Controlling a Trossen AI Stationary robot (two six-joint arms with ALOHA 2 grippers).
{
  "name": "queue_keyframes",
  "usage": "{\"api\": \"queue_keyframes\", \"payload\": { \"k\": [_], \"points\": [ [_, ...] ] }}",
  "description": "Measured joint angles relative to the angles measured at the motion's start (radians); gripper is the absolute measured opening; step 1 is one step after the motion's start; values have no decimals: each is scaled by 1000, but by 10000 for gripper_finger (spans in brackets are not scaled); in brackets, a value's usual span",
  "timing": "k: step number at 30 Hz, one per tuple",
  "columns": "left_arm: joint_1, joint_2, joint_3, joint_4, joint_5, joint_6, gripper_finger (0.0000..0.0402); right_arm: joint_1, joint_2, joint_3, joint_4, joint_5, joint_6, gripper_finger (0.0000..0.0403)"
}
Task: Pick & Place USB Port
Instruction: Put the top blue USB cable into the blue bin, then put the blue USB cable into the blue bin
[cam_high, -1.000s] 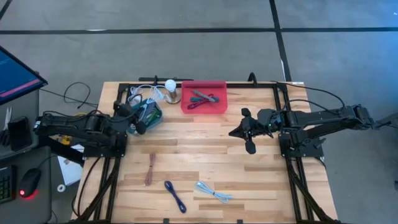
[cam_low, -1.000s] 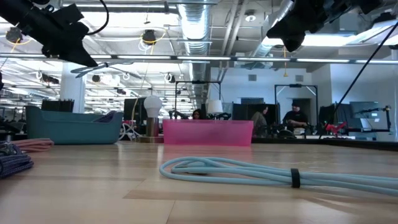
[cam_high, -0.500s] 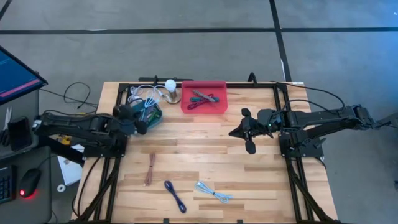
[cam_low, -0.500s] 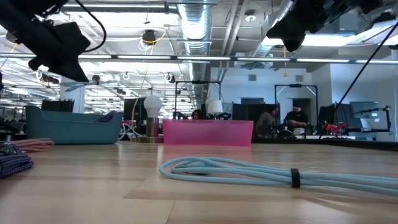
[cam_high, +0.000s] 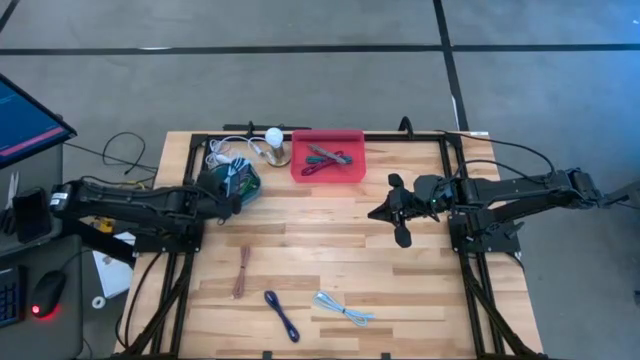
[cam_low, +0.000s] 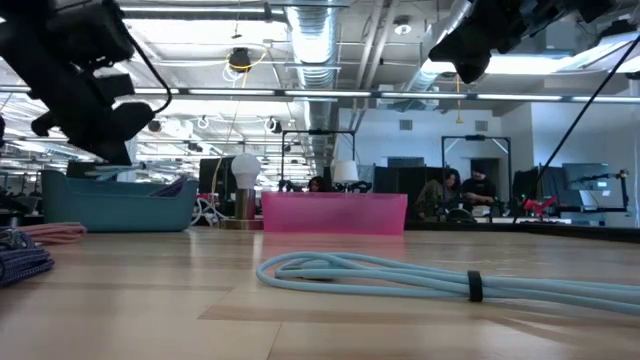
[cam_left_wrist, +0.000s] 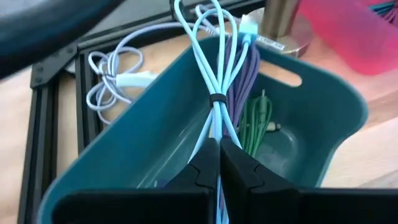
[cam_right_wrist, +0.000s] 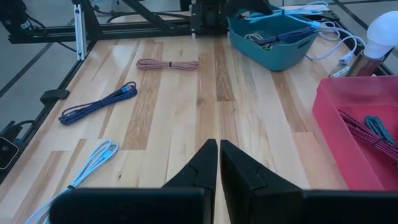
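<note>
Left pincer (cam_left_wrist: 219, 163) grips light-blue cable (cam_left_wrist: 217, 74) over teal bin (cam_left_wrist: 323, 118).

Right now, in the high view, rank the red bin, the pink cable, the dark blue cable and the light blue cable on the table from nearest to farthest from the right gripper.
Measured from the right gripper, shut, at mid-table right:
1. Red bin, at the far edge, up and left of it.
2. Light blue cable, at the near edge.
3. Dark blue cable, near edge, left of the light blue one.
4. Pink cable, farther left; too close to the dark blue one to rank firmly.

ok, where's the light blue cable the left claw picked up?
The light blue cable is pinched in the left claw, hanging over the teal bin at the table's back left, beside the lamp.
</note>
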Motion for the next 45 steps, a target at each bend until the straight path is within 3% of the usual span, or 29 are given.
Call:
{"api": "queue_keyframes", "payload": {
  "k": [12,27,45],
  "points": [
    [2,20,-18,18,20,-46,10,0,0,0,0,0,-8,12],
    [2,20,-18,33,38,-17,72,0,0,0,-22,0,-8,12],
    [1,19,-18,150,37,45,63,9,3,0,-10,0,116,12]
  ]
}}
